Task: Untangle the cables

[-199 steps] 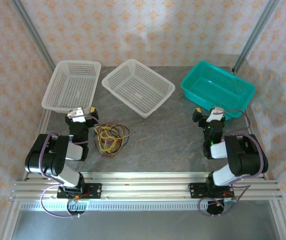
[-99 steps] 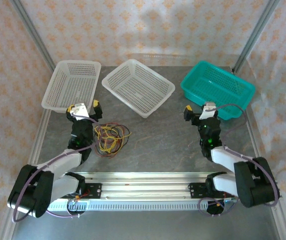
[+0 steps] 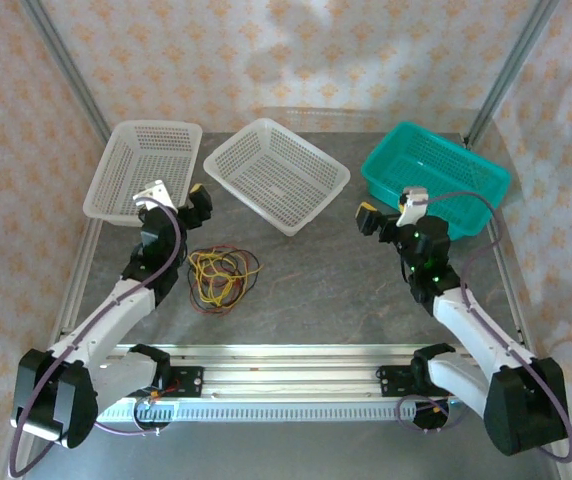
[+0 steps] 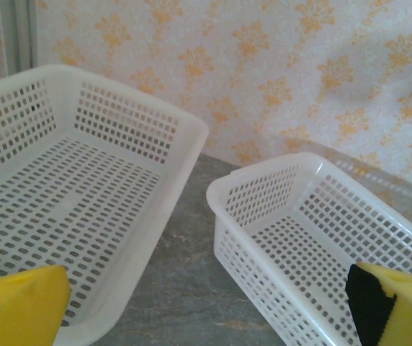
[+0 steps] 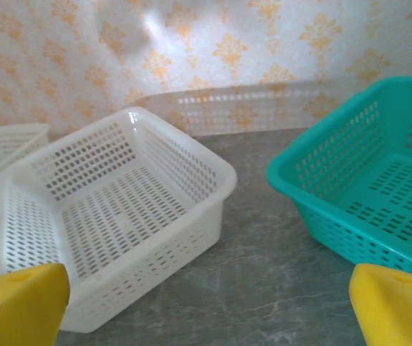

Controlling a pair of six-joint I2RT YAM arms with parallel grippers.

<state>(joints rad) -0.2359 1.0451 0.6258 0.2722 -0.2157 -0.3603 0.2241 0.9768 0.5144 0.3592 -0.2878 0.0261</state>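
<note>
The cables [image 3: 221, 277] lie as one mixed tangle of yellow, red and black wire on the grey table, left of centre. My left gripper [image 3: 174, 200] hovers just beyond the tangle's far left side, raised, open and empty. Its yellow fingertips [image 4: 19, 303] frame the gap between the two white baskets. My right gripper [image 3: 388, 212] is raised at the right, open and empty, well away from the cables. Yellow fingertips [image 5: 20, 301] sit at the bottom corners of its wrist view.
A white basket [image 3: 116, 195] stands at the far left, a second white basket [image 3: 331, 185] at the far centre and a teal basket [image 3: 486, 185] at the far right. All three look empty. An aluminium rail [image 3: 286, 385] runs along the near edge.
Both arms have unfolded and stretched away from their bases. The left gripper rose past the tangle toward the baskets, the right gripper moved up and left. The cables lie unmoved.
</note>
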